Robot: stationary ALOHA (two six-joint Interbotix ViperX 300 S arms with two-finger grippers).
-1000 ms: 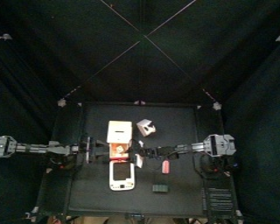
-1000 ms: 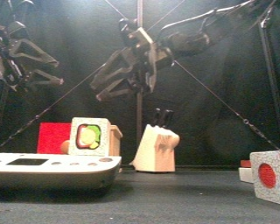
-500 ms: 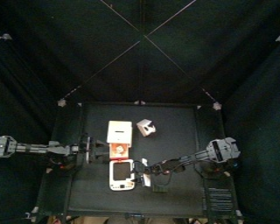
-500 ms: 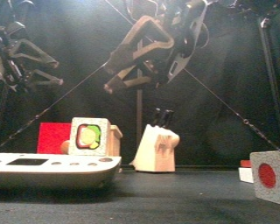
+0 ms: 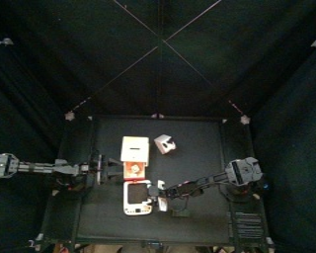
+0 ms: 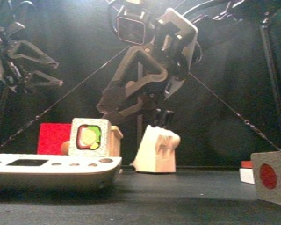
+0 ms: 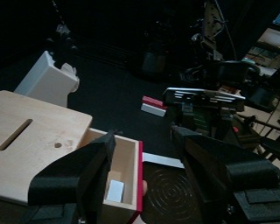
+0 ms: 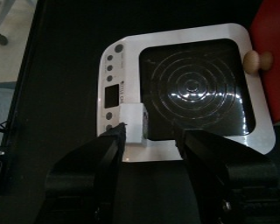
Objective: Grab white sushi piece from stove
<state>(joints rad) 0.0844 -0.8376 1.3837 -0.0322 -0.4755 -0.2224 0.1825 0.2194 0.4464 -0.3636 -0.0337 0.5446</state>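
The stove [image 8: 189, 39] is a flat white slab with a dark ringed burner, lying near the table's front in the top view [image 5: 137, 201]. A small white sushi piece [image 8: 133, 121] sits on the stove's edge beside the button strip. My right gripper [image 8: 154, 133] hangs open above the stove, not yet around the piece, not touching. In the top view this gripper [image 5: 161, 196] reaches in over the stove from the right. My left gripper [image 7: 149, 147] rests open at the table's left, holding nothing.
Behind the stove stand a wooden box [image 7: 38, 140] with a red side and a knife block [image 6: 154, 148]. A box with a red circle [image 6: 270, 176] stands at the front right. A small red block [image 7: 154, 103] lies mid-table.
My right arm swung from the table's middle toward the front and came over the stove, jaws staying open. The left arm has not moved.
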